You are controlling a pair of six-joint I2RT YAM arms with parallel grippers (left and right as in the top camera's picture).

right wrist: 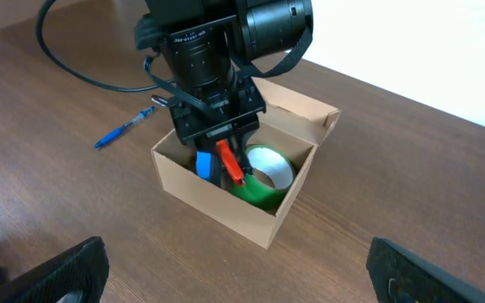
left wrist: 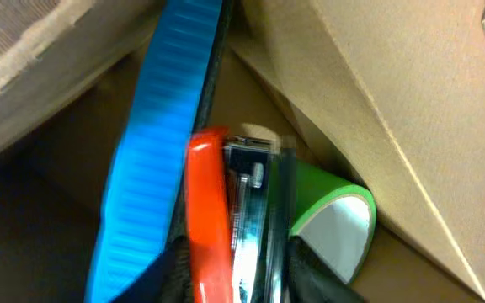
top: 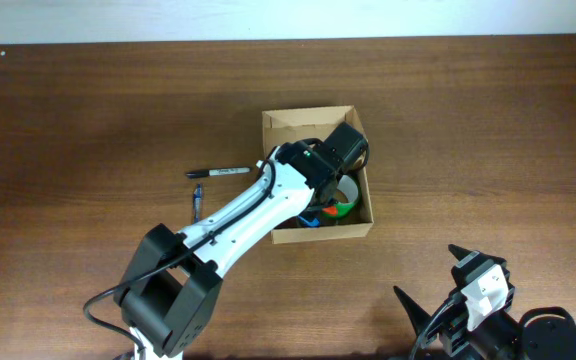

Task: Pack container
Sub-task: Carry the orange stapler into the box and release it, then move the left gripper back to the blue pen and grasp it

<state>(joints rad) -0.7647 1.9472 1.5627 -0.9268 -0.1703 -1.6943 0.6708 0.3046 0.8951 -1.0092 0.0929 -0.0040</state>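
the container (top: 310, 118) sits open-topped in the middle of the surface (top: 88, 120), the left arm (top: 248, 210) reaching inside; it looks like light, stiff cardboard with thin walls that would dent, so probably best pinched over a side wall or steadied at a corner; left jaws are opening around an orange-and-clear tool (left wrist: 209, 210); right jaws stand wide apart, empty, well away; inside: one green tape roll (left wrist: 335, 219), one blue flat piece (left wrist: 154, 143); outside: one black marker (top: 218, 172), one blue pen (top: 196, 203)
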